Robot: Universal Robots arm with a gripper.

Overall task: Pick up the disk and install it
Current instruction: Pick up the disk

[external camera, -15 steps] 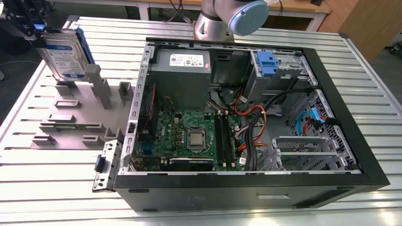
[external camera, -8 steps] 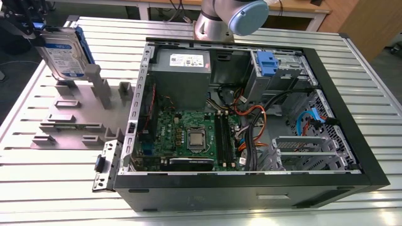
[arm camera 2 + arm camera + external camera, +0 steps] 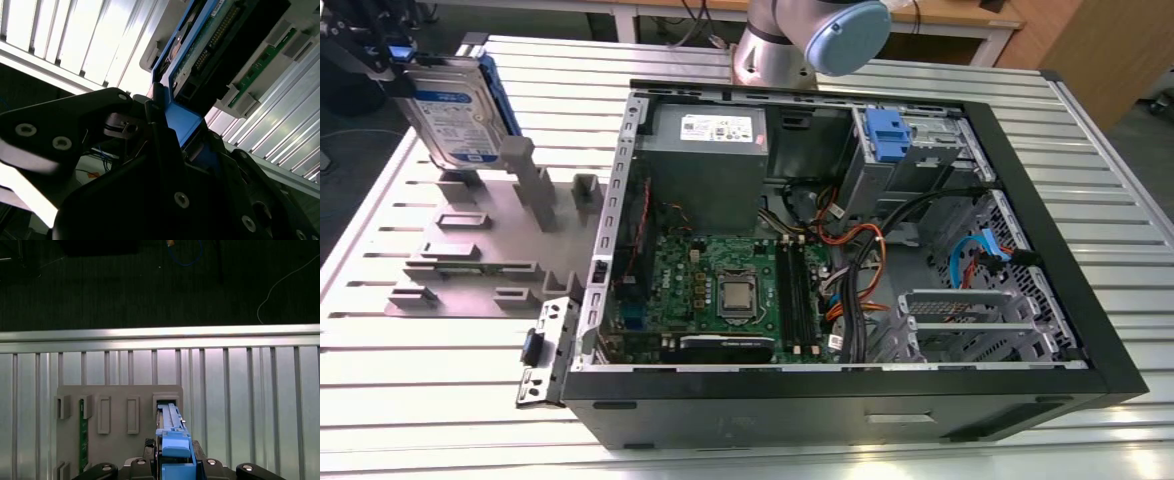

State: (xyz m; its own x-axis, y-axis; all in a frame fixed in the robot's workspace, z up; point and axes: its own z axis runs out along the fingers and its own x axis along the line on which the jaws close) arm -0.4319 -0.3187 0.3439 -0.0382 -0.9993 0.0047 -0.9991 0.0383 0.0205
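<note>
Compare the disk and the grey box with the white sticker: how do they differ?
The disk is thin, blue-framed, with a white-and-blue label; the grey box is bulkier, bare metal. The disk stands on edge outside the computer case, gripped by the pincer; the grey box sits inside it. Both are rectangular and metallic.
</note>
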